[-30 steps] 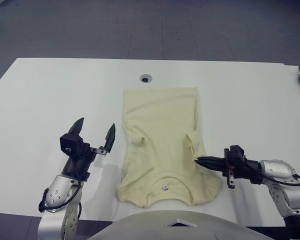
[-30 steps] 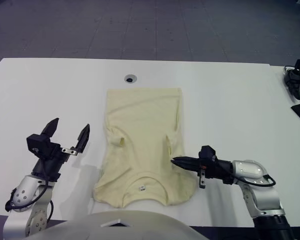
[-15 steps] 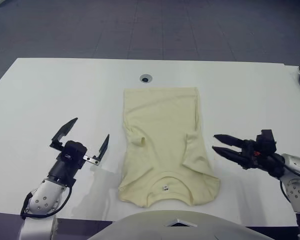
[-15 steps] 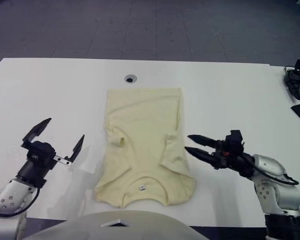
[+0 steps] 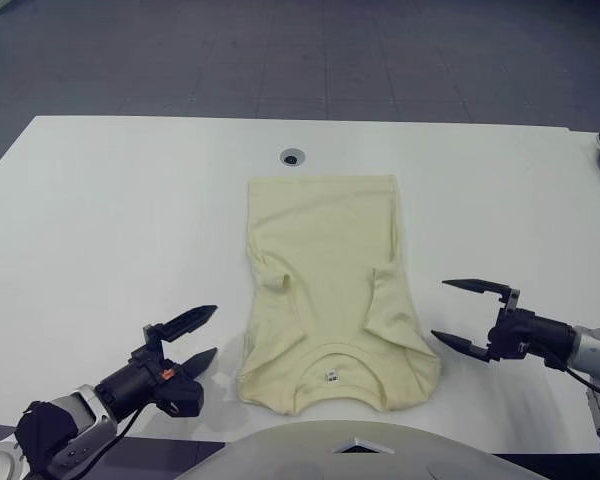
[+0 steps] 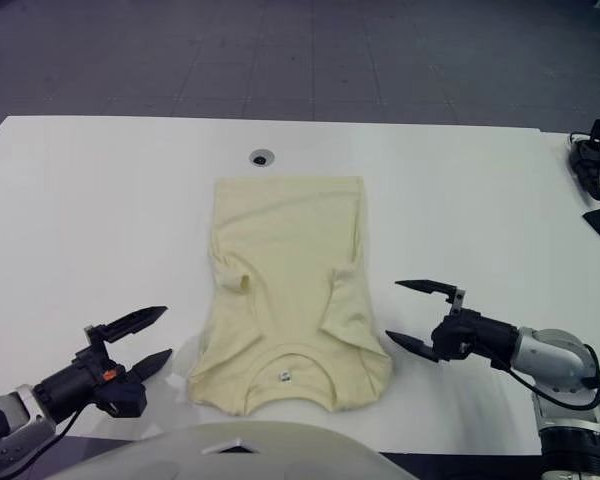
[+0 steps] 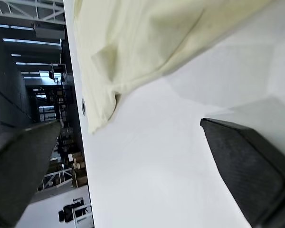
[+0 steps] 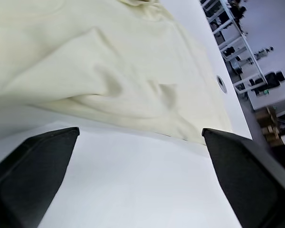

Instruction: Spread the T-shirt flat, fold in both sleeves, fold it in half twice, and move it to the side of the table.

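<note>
Left gripper (image 5: 215,330) and right gripper (image 5: 439,309) (jaws apart) backed off the T-shirt (image 5: 325,260).

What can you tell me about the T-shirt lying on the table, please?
The T-shirt is pale yellow, soft-looking fabric, lying flat in the middle of the white table, collar nearest the robot with a small label inside, hem at the far end. Both sleeves are folded inward over the body. Only the table touches it.
</note>
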Robot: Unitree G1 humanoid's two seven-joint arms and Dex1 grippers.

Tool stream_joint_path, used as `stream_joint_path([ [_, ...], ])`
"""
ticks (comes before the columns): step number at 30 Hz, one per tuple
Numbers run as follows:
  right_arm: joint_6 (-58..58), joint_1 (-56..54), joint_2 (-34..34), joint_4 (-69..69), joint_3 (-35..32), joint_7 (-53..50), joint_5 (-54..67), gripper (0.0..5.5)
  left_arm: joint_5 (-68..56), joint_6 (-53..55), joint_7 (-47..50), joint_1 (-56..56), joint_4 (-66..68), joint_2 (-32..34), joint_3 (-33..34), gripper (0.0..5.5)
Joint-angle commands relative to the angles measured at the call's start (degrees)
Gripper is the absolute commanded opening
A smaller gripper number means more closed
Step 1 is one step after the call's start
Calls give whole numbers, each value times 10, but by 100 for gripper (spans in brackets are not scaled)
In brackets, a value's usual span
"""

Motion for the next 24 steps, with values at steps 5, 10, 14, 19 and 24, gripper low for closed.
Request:
stream_joint_path([
  [5,-235,-44,-63,118,83,-71,-148,540,66,-48,-40,-26,0,43,-88,432],
  [10,-223,-57,-79,110,130,-131,-162,455,67,-41,-41,-41,8,43,-108,341],
  [14,-209,-59,-88,107,158,-168,-168,384,69,-34,-36,-44,22,50,-104,267],
  [19,-164,-54,-107,86,207,-203,-147,311,59,-22,-31,-50,38,48,-105,191],
  [24,-120,-54,-126,76,245,-219,-126,225,56,-16,-29,-52,42,48,-111,102],
])
